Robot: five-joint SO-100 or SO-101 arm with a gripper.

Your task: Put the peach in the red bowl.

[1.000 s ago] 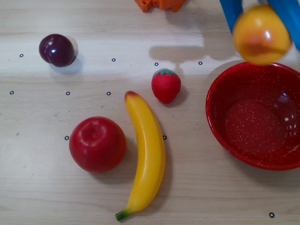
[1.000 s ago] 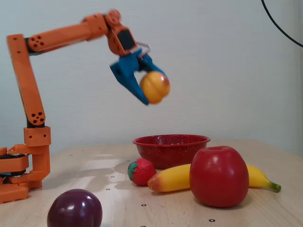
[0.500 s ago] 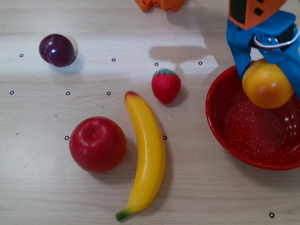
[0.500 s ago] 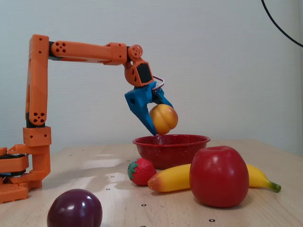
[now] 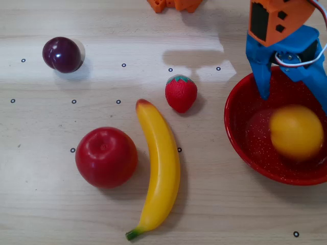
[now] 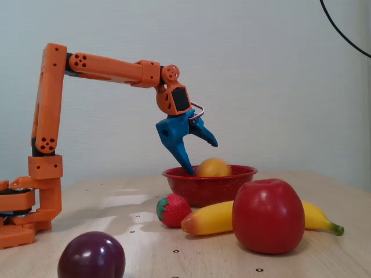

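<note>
The peach (image 5: pixel 296 132), orange-yellow and slightly blurred, lies inside the red bowl (image 5: pixel 254 149) at the right edge of the overhead view. In the fixed view the peach (image 6: pixel 213 168) shows above the rim of the red bowl (image 6: pixel 214 189). My blue gripper (image 5: pixel 295 97) hangs over the bowl's far side, open and empty, with one fingertip dipping inside the rim. In the fixed view the gripper (image 6: pixel 202 157) is just left of and above the peach, its jaws spread apart.
A red apple (image 5: pixel 106 156), a banana (image 5: pixel 161 168), a strawberry (image 5: pixel 181 93) and a dark purple plum (image 5: pixel 62 54) lie on the wooden table left of the bowl. The arm's orange base (image 6: pixel 23 214) stands at the left of the fixed view.
</note>
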